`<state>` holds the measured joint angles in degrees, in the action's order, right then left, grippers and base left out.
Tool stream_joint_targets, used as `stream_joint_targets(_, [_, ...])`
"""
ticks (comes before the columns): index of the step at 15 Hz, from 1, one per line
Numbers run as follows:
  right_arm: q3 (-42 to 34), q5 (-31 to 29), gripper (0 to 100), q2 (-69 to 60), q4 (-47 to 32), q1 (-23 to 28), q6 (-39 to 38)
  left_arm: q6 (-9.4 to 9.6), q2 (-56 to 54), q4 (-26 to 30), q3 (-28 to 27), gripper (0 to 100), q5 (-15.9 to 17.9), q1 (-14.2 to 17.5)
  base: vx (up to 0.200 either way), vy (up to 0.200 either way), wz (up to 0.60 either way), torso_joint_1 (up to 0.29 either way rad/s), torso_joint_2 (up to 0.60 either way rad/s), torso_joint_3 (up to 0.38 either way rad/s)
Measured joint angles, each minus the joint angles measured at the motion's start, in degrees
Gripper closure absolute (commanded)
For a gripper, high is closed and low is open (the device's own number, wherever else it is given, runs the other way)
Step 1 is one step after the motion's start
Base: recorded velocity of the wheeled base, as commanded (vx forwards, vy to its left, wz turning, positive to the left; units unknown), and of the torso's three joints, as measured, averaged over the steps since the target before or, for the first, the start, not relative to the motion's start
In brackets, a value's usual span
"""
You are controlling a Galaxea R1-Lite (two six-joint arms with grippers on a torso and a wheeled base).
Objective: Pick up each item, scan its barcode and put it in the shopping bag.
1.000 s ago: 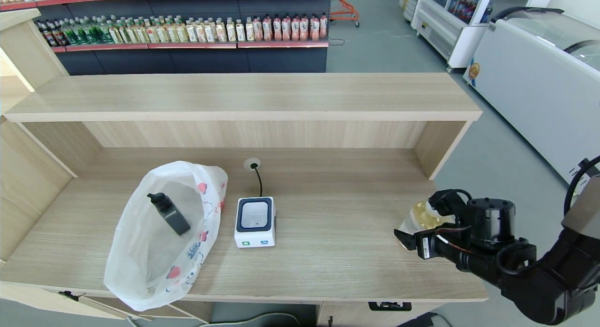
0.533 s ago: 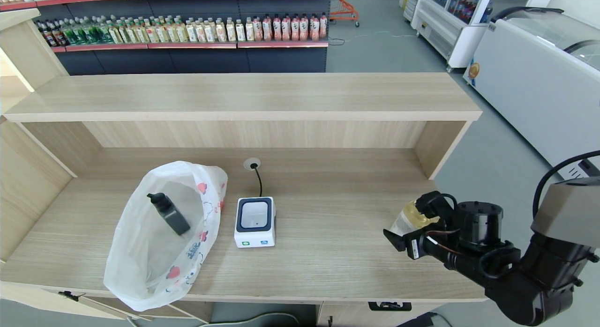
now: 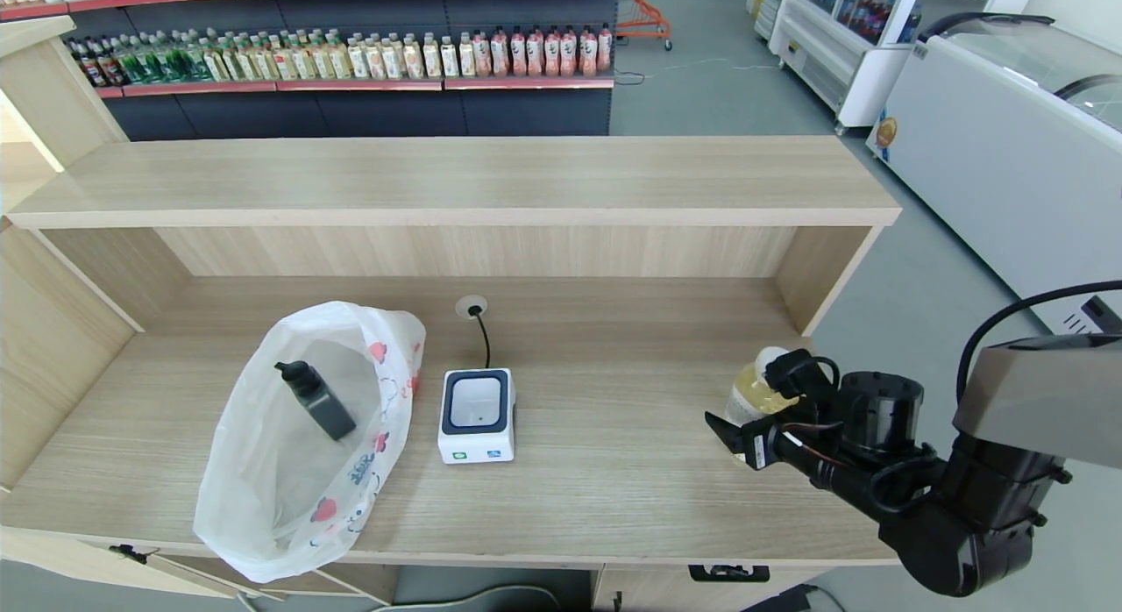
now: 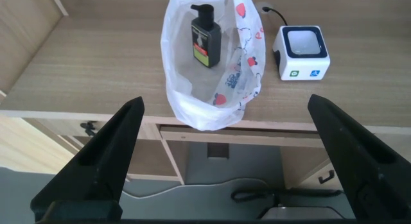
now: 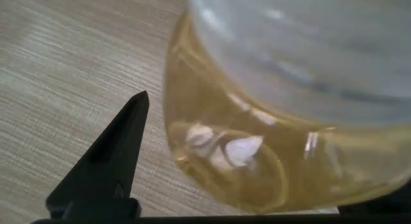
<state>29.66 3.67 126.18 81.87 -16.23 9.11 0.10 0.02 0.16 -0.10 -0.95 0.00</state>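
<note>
My right gripper (image 3: 746, 396) is closing around a clear bottle of yellowish liquid (image 3: 750, 389) with a white cap, at the right end of the wooden counter (image 3: 614, 489). In the right wrist view the bottle (image 5: 270, 121) is very close, with one dark finger (image 5: 109, 166) beside it. The white barcode scanner (image 3: 476, 415) sits at the counter's middle. Left of it lies the white shopping bag (image 3: 263, 498), mouth open, with a black pump bottle (image 3: 316, 402) inside. My left gripper (image 4: 226, 102) hangs open in front of the counter edge, facing the bag (image 4: 186, 102).
The scanner's black cable (image 3: 483, 336) runs to a grommet hole behind it. A raised shelf (image 3: 456, 178) and side walls enclose the counter's back. Bare counter lies between the scanner and the bottle. The scanner (image 4: 303, 49) also appears in the left wrist view.
My right gripper has pushed the bottle leftward along the counter, toward the scanner, and slightly farther back. The bag, the scanner and the black bottle have stayed put.
</note>
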Motion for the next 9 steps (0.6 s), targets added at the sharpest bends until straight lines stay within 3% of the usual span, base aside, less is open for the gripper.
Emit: stream_joint_targets(9, [0.9, 1.3, 100, 1.0, 0.2, 0.2, 0.6, 0.0, 0.0, 0.0, 0.0, 0, 0.0, 0.0, 0.0, 0.0, 0.0, 0.0, 0.0, 0.0])
